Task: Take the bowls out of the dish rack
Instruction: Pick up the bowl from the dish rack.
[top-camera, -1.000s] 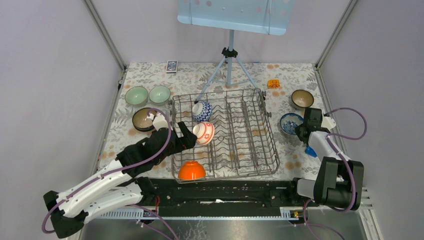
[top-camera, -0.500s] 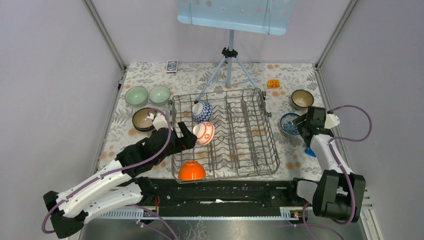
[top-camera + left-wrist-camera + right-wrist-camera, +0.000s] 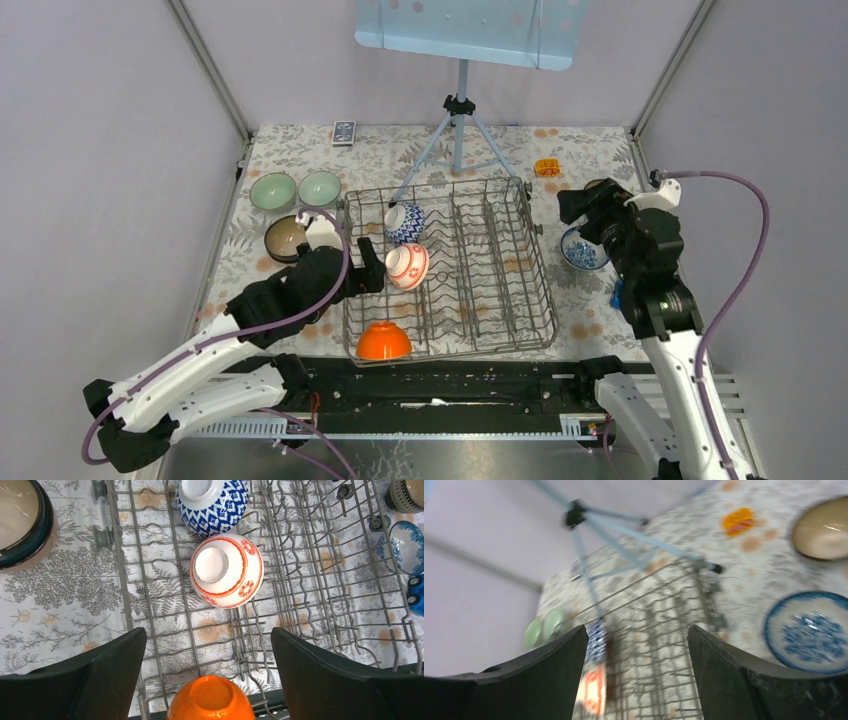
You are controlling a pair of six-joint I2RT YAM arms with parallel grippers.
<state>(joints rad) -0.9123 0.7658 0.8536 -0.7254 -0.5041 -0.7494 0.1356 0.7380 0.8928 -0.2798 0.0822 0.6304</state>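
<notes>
Dish rack (image 3: pixel 492 268), orange bowl (image 3: pixel 383 342) inverted inside, foot pointing up

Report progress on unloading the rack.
Done: five out on the table: two pale green bowls, dark brown bowl, tan-lined bowl, blue-rimmed bowl. In hand: nothing; left hand open near the red-and-white bowl, right hand open, empty. Left in the dish rack: that, the blue-and-white bowl, the orange bowl.

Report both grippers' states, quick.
Left gripper: open, holding nothing.
Right gripper: open, holding nothing.
</notes>
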